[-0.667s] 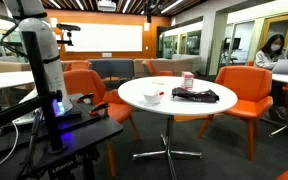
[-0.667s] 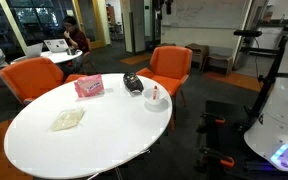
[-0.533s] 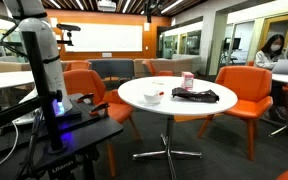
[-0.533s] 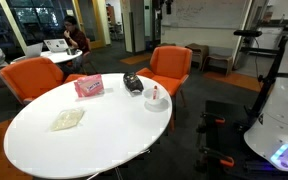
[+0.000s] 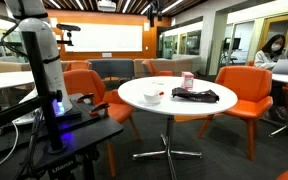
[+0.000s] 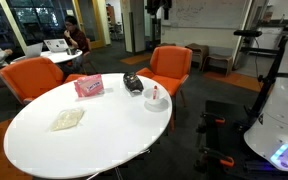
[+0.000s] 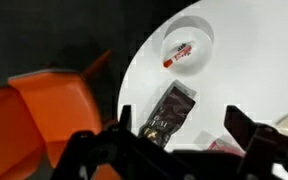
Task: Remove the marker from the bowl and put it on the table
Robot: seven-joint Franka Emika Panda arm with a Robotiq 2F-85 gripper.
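The small white bowl (image 7: 187,47) sits near the edge of the round white table (image 7: 234,80). The thin reddish marker (image 7: 178,55) lies inside it. Both exterior views show the bowl (image 5: 152,97) (image 6: 156,102), and the marker (image 6: 154,95) shows in both of them. My gripper (image 7: 181,125) is open and empty. It hangs high above the table (image 6: 104,140), well away from the bowl, and shows only at the top edge of an exterior view (image 6: 159,5).
A dark packet (image 7: 169,112) (image 6: 132,82) lies near the bowl. A pinkish-red box (image 5: 188,80) (image 6: 88,87) and a pale flat item (image 6: 68,119) also sit on the table. Orange chairs (image 7: 44,110) (image 5: 246,92) ring it. The black robot stand (image 5: 64,130) is beside it.
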